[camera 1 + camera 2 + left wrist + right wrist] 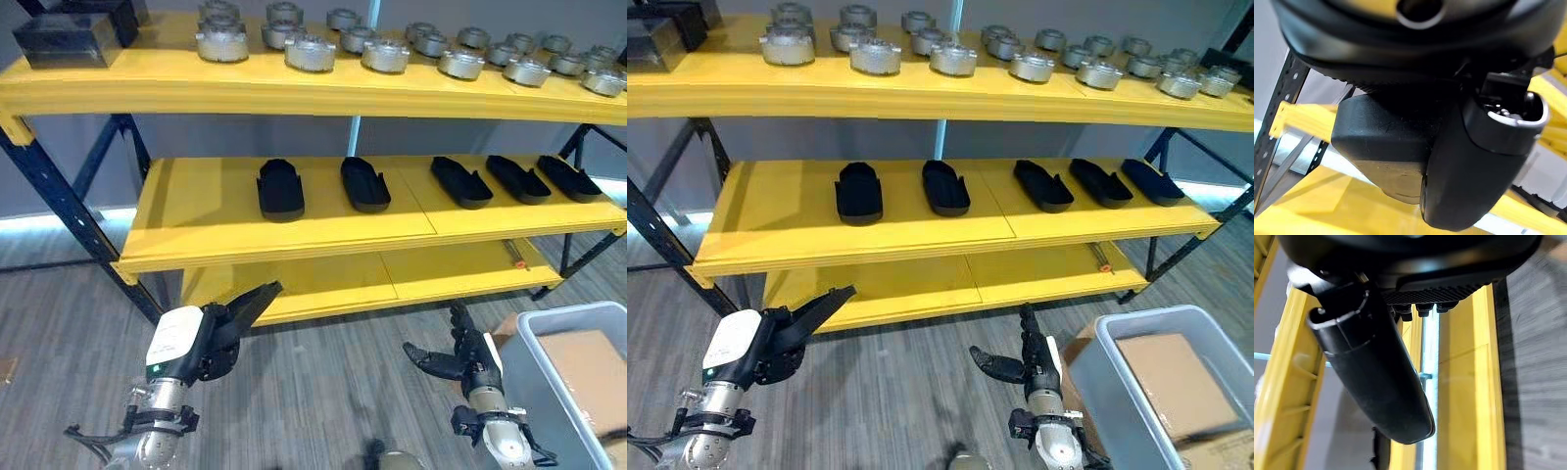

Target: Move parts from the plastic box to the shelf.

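Observation:
The grey plastic box stands on the floor at the lower right, with brown cardboard inside it. Several black elongated parts lie in a row on the middle board of the yellow shelf. My left hand hovers low in front of the shelf's left end, closed, its fingers pointing up toward the shelf and holding a black part. My right hand is just left of the box, open, with fingers upright and thumb spread out. The left wrist view shows the left hand gripping a black part; the right wrist view shows the right hand empty.
Many round silver metal parts crowd the top board, with a dark block at its left end. A bare yellow bottom board sits near the floor. Blue shelf legs slant down at the left. Grey plank floor lies between my hands.

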